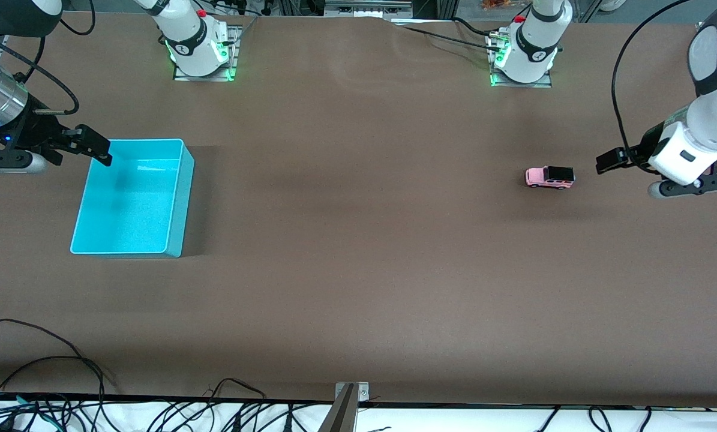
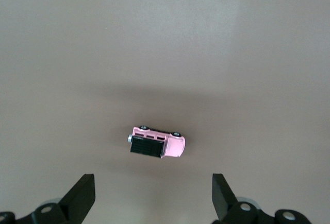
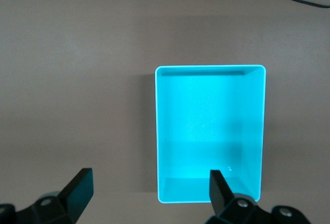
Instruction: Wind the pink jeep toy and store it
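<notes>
The pink jeep toy (image 1: 549,177), a tiny car with a pink body and black roof, stands on the brown table toward the left arm's end. In the left wrist view the jeep (image 2: 156,142) lies ahead of the fingertips. My left gripper (image 1: 609,161) hangs open in the air beside the jeep, apart from it, with nothing between its fingers (image 2: 82,195). My right gripper (image 1: 97,147) hovers open and empty over the corner of the turquoise bin (image 1: 175,198). The bin (image 3: 260,131) is empty.
Both arm bases (image 1: 199,45) (image 1: 529,51) stand along the table's edge farthest from the front camera. Black cables (image 1: 46,384) trail along the edge nearest the front camera. A metal bracket (image 1: 349,399) sits at the middle of that edge.
</notes>
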Robot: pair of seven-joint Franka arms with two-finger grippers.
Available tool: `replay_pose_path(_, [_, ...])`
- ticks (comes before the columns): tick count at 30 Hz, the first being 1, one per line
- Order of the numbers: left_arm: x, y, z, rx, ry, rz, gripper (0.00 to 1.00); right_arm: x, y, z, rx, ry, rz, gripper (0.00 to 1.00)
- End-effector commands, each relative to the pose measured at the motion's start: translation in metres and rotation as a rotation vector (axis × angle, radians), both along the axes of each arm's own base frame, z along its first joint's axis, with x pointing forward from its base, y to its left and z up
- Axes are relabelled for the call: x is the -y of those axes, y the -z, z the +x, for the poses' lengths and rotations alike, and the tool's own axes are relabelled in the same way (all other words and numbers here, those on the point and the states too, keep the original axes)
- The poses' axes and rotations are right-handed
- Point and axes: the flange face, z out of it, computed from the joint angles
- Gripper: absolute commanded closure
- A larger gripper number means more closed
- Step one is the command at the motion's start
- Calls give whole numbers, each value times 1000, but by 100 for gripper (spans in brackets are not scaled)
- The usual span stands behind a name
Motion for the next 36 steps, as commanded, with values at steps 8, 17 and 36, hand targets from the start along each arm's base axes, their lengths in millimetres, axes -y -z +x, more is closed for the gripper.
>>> replay_pose_path(8, [-2, 80, -26, 38, 24, 24, 0, -1, -4, 1, 7, 6, 17, 0])
replay_pose_path(17, [-3, 135, -52, 28, 53, 18, 0, 0, -4, 1, 6, 7, 18, 0])
replay_pose_path(36, [-19, 199, -83, 0, 776, -104, 0, 1, -3, 0, 3, 7, 18, 0])
